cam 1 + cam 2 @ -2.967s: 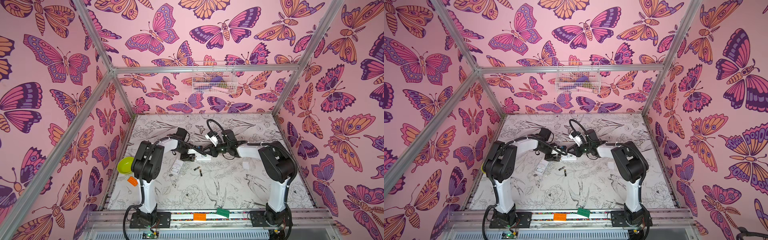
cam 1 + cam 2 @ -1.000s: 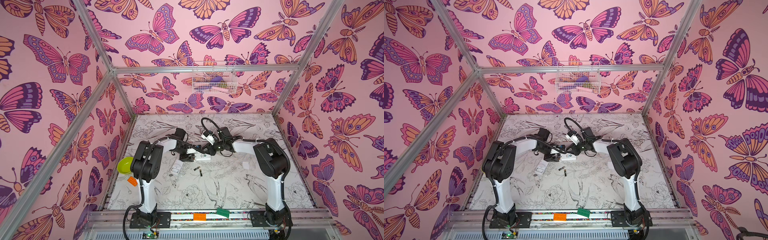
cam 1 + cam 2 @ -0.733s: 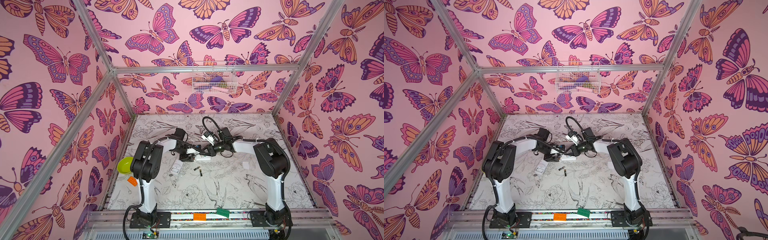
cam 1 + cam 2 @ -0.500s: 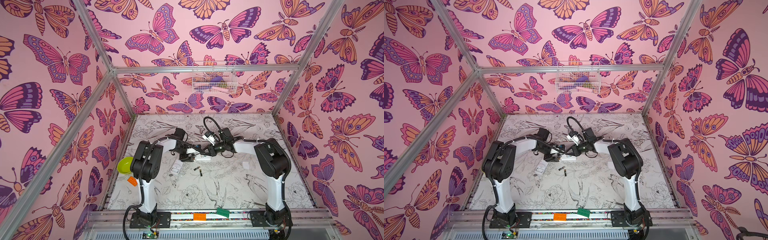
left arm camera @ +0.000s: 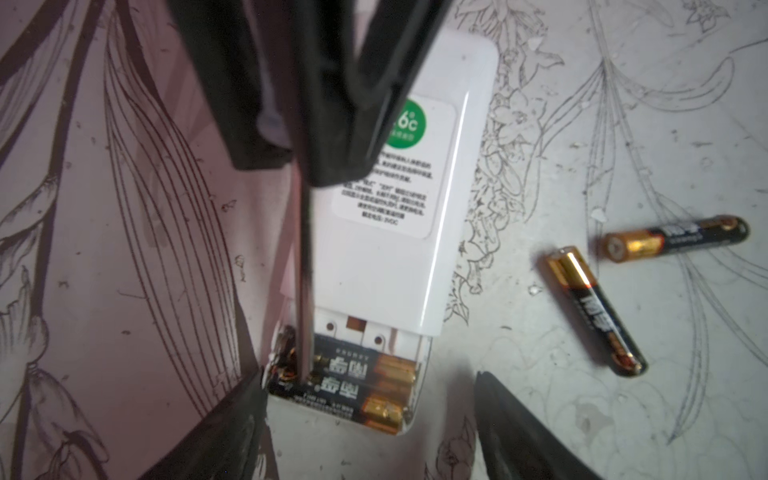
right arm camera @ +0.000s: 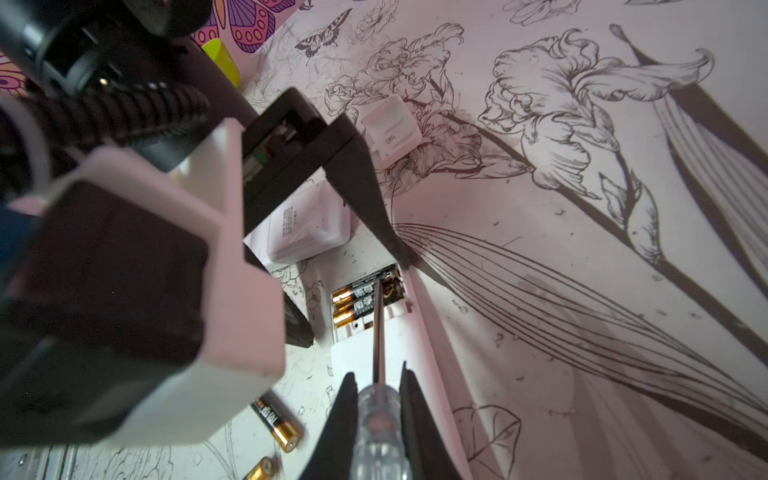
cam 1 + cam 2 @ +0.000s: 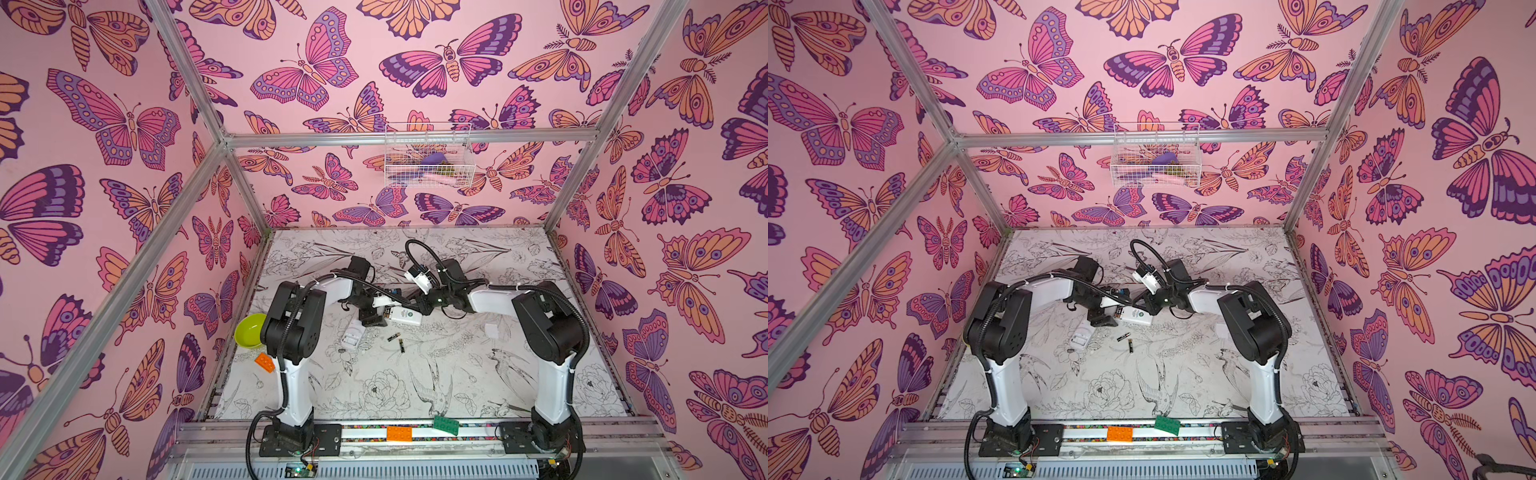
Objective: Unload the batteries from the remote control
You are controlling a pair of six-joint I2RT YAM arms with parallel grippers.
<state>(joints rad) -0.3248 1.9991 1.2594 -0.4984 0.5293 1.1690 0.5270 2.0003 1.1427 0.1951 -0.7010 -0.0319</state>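
Observation:
The white remote control (image 5: pixel 399 232) lies back up with its compartment uncovered; in both top views it sits mid-table (image 7: pixel 405 316) (image 7: pixel 1136 316). Two batteries (image 5: pixel 357 365) remain side by side in the compartment. Two more batteries (image 5: pixel 594 307) (image 5: pixel 673 237) lie loose on the table beside it. My left gripper (image 5: pixel 370 419) is open, its fingers either side of the remote's compartment end. My right gripper (image 6: pixel 378 399) is shut on a clear-handled screwdriver (image 6: pixel 376 428). The screwdriver's shaft (image 6: pixel 379 316) reaches into the compartment at the batteries' black ends.
A second white remote (image 7: pixel 352 336) lies to the left of the loose batteries. A small white cover (image 7: pixel 491 331) lies to the right. A green bowl (image 7: pixel 249 330) and an orange brick (image 7: pixel 264 362) sit by the left edge.
My left gripper's jaws have spread wider around the remote's end. The right gripper with the screwdriver has stayed over the compartment, shifting only slightly.

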